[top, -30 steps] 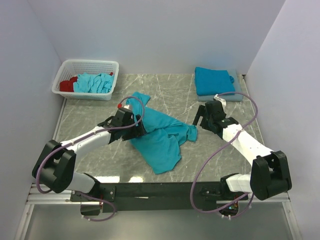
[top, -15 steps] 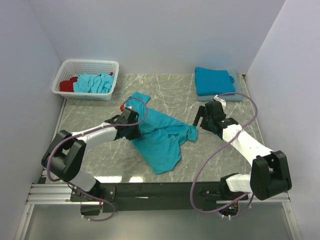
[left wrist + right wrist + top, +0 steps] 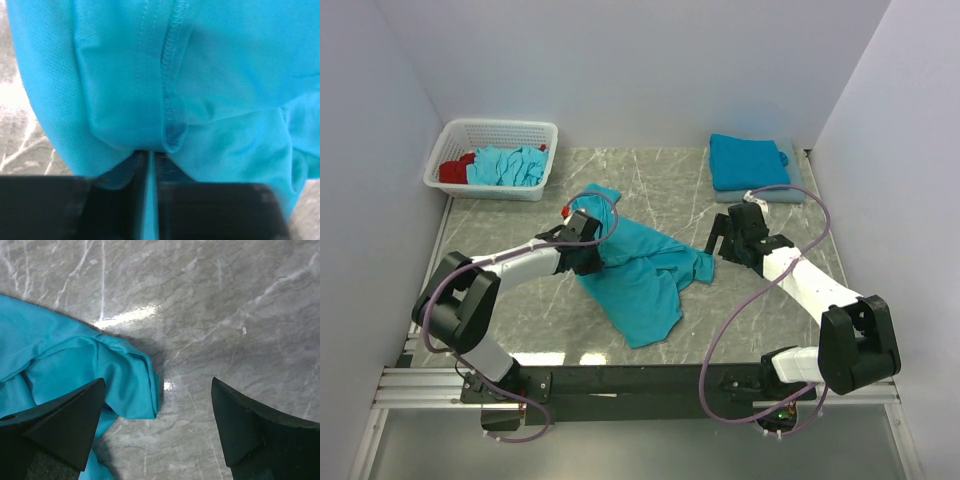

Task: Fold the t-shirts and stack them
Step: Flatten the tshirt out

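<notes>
A crumpled teal t-shirt (image 3: pixel 642 268) lies spread in the middle of the table. My left gripper (image 3: pixel 590 252) is shut on its left edge; in the left wrist view a thin fold of the t-shirt (image 3: pixel 150 100) is pinched between the closed jaws of the left gripper (image 3: pixel 149 162). My right gripper (image 3: pixel 722 236) stands open just right of the shirt's right tip; in the right wrist view that t-shirt corner (image 3: pixel 127 382) lies between the wide-apart fingers (image 3: pixel 65 420) of the right gripper (image 3: pixel 157 390). A folded teal t-shirt (image 3: pixel 748 160) rests at the back right.
A white lattice basket (image 3: pixel 495 132) at the back left holds more turquoise t-shirts (image 3: pixel 508 165) and a red cloth (image 3: pixel 453 168). A grey folded cloth (image 3: pixel 798 190) lies under the folded shirt. White walls close in the marble table (image 3: pixel 520 310) on three sides.
My left gripper has shut on the shirt's left edge and moved slightly back and right, its arm stretching out. The right gripper has stayed just beside the shirt's tip.
</notes>
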Controlling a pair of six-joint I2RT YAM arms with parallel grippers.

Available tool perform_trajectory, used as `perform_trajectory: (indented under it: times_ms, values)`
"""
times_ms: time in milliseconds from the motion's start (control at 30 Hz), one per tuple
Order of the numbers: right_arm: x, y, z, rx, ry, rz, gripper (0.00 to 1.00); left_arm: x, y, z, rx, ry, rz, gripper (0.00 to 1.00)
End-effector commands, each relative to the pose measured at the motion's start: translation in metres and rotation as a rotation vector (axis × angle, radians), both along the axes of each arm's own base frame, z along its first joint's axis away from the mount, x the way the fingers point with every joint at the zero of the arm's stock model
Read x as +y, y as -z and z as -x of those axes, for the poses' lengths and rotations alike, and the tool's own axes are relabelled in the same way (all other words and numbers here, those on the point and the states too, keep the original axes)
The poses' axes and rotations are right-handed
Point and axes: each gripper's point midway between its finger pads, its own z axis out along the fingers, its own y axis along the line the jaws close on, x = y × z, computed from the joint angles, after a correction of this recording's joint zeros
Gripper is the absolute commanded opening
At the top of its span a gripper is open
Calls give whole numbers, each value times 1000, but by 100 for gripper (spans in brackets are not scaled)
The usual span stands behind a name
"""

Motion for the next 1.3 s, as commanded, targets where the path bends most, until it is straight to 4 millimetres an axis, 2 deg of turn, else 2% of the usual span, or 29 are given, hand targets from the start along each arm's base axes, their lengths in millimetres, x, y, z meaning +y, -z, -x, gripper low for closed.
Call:
perform_trajectory:
  times_ms: [0,33,267,433,633,767,867,933,1033,1067,1100,1133,1167,1200,1267]
  values:
    - [12,-7,-5,-40,-60,-28,92,-4,-14,-18,-52,-38,1,9]
    - [13,-7,-5,-42,-69,-30,92,-3,-15,-20,-62,-43,-4,1]
    - [26,-9,-1,-49,-143,-18,89,2,-35,-33,-161,-58,-16,1]
    - [36,5,6,-4,-177,-20,85,10,-59,-39,-256,-48,-31,1]
    - [45,19,2,36,-177,-13,78,31,-83,-45,-343,-114,-22,1]
    - [51,19,-5,31,-177,-23,77,54,-92,-47,-378,-186,-35,1]
    - [63,13,-6,20,-223,-46,76,69,-95,-45,-390,-228,-34,1]
    - [67,11,-3,16,-246,-49,76,66,-95,-41,-385,-199,0,1]
    - [69,9,1,17,-263,-55,76,50,-94,-39,-381,-100,42,1]
    - [69,9,2,20,-265,-53,76,36,-92,-37,-369,-36,88,7]
    - [68,9,3,21,-263,-52,76,30,-90,-36,-362,-1,103,27]
    - [68,9,2,18,-262,-52,76,24,-89,-34,-355,25,123,44]
    - [67,11,4,27,-258,-47,76,16,-83,-32,-330,62,146,67]
    - [66,11,4,29,-257,-46,76,11,-82,-31,-322,88,156,99]
    - [65,13,6,33,-257,-37,76,2,-72,-28,-282,128,171,100]
